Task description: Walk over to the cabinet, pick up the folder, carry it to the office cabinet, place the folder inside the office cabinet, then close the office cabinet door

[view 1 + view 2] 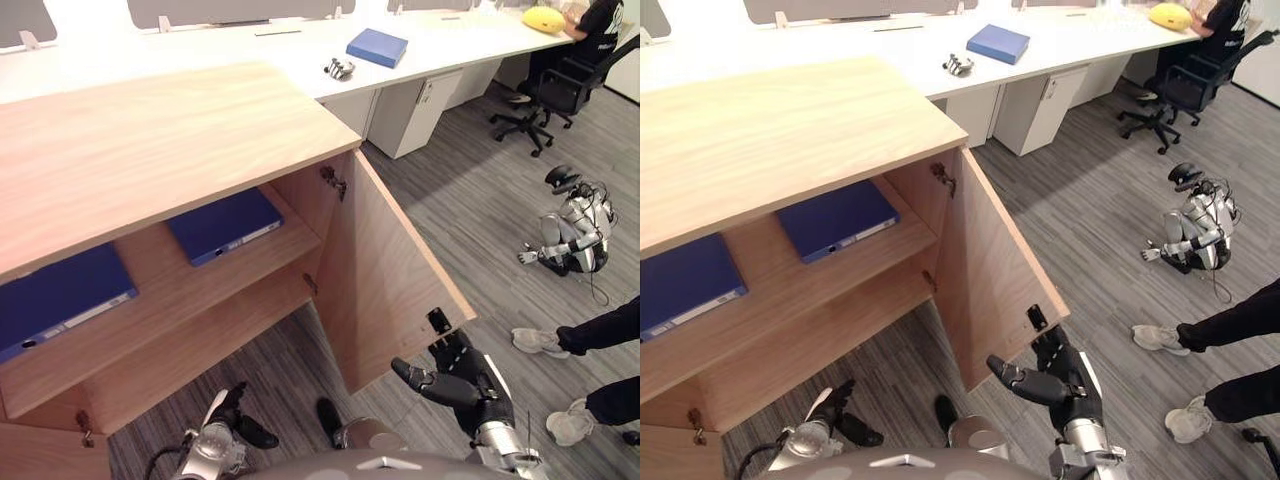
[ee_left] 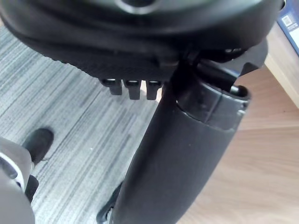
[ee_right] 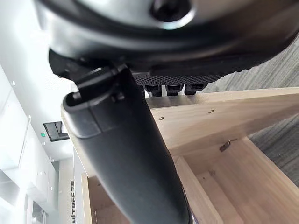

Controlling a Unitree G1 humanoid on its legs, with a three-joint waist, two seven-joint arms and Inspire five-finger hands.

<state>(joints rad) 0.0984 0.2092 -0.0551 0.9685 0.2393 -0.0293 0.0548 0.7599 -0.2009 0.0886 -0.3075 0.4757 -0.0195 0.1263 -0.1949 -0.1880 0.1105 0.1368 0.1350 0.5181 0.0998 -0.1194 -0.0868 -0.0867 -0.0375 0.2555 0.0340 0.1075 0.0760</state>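
Observation:
The wooden office cabinet (image 1: 150, 140) stands with its door (image 1: 385, 270) swung out toward me. On its upper shelf lie two dark blue folders, one to the right (image 1: 225, 225) and one at the left (image 1: 55, 295). My right hand (image 1: 465, 375) is at the upper outer corner of the door. Its fingers are straight with their tips at the door's free edge, the thumb is spread, and it holds nothing. In the right wrist view the door edge (image 3: 233, 112) shows just past the fingers. My left hand (image 1: 235, 405) hangs low before the cabinet's bottom shelf, relaxed and holding nothing.
A long white desk (image 1: 300, 60) behind the cabinet carries a lighter blue folder (image 1: 377, 47). A small robot (image 1: 575, 230) sits on the grey floor to the right. A person's legs (image 1: 590, 335) stand at the right edge, and another person sits on an office chair (image 1: 555, 95) at the far right.

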